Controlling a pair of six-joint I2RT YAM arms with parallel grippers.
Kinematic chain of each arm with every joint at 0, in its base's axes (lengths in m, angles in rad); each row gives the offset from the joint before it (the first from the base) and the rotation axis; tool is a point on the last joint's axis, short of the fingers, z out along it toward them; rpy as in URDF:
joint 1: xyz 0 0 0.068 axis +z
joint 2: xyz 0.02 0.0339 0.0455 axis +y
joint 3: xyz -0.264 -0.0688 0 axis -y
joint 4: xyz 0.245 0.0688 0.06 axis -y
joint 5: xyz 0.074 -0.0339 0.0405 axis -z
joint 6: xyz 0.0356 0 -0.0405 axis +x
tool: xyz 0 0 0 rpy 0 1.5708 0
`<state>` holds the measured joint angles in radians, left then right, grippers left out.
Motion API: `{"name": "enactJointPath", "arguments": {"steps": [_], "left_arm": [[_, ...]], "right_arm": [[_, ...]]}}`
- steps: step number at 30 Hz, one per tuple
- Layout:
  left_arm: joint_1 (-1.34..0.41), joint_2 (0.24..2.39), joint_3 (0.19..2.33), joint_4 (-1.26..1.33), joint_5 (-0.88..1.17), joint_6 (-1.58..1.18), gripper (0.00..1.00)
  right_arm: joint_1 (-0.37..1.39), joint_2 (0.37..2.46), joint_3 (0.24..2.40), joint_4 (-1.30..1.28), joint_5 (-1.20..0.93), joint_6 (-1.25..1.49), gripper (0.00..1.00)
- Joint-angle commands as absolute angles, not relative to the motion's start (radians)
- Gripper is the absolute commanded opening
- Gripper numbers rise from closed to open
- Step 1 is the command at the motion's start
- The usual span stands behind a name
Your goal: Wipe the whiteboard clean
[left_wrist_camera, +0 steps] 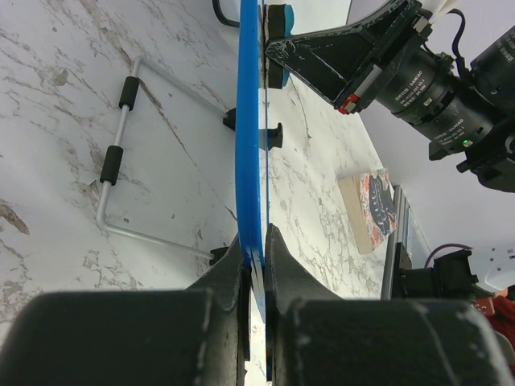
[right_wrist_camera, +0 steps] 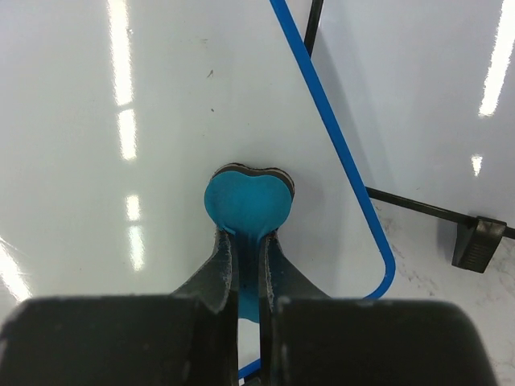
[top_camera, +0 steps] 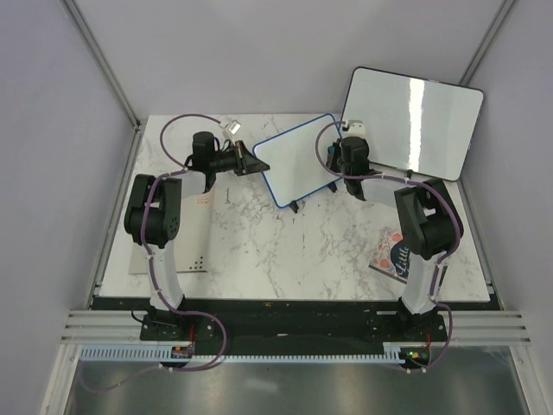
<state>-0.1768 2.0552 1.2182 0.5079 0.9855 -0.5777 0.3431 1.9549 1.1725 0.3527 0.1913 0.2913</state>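
At the whiteboard's left corner, left gripper [top_camera: 251,162]: fingers pressed together on the blue frame, pinching the board edge-on in the left wrist view.
Whiteboard [top_camera: 298,160]: standing toward the back middle of the marble table [top_camera: 259,251], angled across it, black feet on the surface; glossy white face turned toward the right arm.
Behind the whiteboard, wire stand [left_wrist_camera: 113,169]: bent metal rod with two black sleeves, lying on the marble on the side away from the white face.
On the whiteboard's face, eraser [right_wrist_camera: 245,201]: teal, heart-shaped, dark pad flat against the white surface, near the blue frame's rounded corner.
Against the whiteboard's right side, right gripper [right_wrist_camera: 245,237]: fingers closed tight on the teal eraser's lower part, holding it to the board.
Right of and behind the whiteboard, black-framed board [top_camera: 415,108]: larger, blank, leaning, apart from the blue frame.
Nearer than the whiteboard, to its right, booklet [top_camera: 393,255]: flat on the table beside the right arm.
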Motion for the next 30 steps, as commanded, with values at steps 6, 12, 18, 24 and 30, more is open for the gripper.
{"name": "enactJointPath", "arguments": {"steps": [6,12,18,24,30], "left_arm": [[-0.261,2.094,1.204,0.463,1.121,-0.394,0.02],[-0.262,2.091,1.204,0.462,1.12,-0.394,0.02],[-0.262,2.095,1.215,0.459,1.12,-0.399,0.02],[-0.261,2.095,1.22,0.459,1.12,-0.405,0.02],[-0.259,2.086,1.219,0.451,1.121,-0.399,0.02]], "right_arm": [[0.5,2.019,1.109,0.486,-0.176,0.273,0.0],[0.601,2.077,1.178,0.448,-0.262,0.255,0.0],[0.689,2.1,1.233,0.322,-0.255,0.173,0.0],[0.701,2.068,1.163,0.313,-0.089,0.202,0.0],[0.649,2.065,1.134,0.268,0.144,0.261,0.0]]}}
